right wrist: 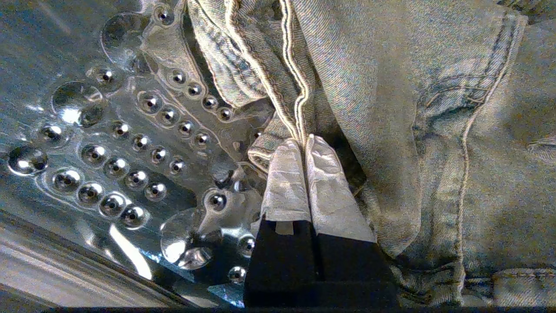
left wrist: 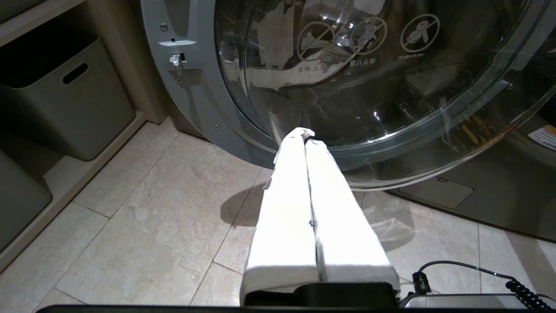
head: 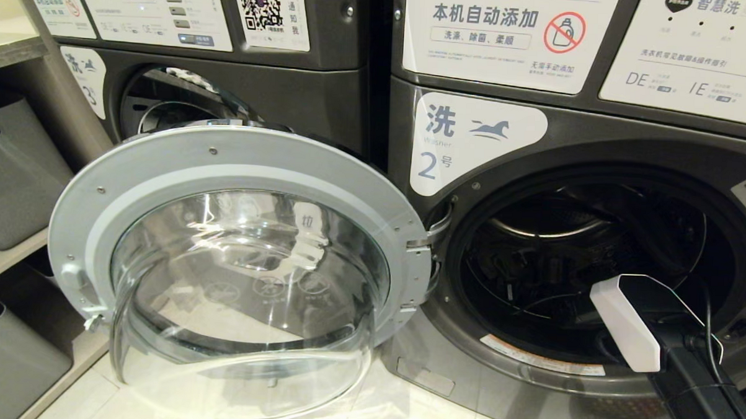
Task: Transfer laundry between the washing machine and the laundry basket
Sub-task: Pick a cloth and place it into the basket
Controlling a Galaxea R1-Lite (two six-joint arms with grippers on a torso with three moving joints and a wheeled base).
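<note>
The washing machine (head: 536, 147) marked "2" stands with its round glass door (head: 241, 261) swung wide to the left. My right arm (head: 629, 324) reaches into its dark drum. In the right wrist view the right gripper (right wrist: 304, 142) is shut, its tips pinching a stitched seam of the laundry (right wrist: 369, 87), a faded denim garment lying on the dimpled steel drum wall (right wrist: 108, 152). My left gripper (left wrist: 307, 137) hangs shut and empty above the floor, just before the lower rim of the open door (left wrist: 347, 87). The laundry basket is out of view.
The open door stands in front of the like machine marked "3" (head: 228, 86). Grey storage bins (head: 14, 172) sit on shelves at the left, and one bin (left wrist: 65, 100) shows near the left gripper. Pale floor tiles (left wrist: 152, 208) lie below.
</note>
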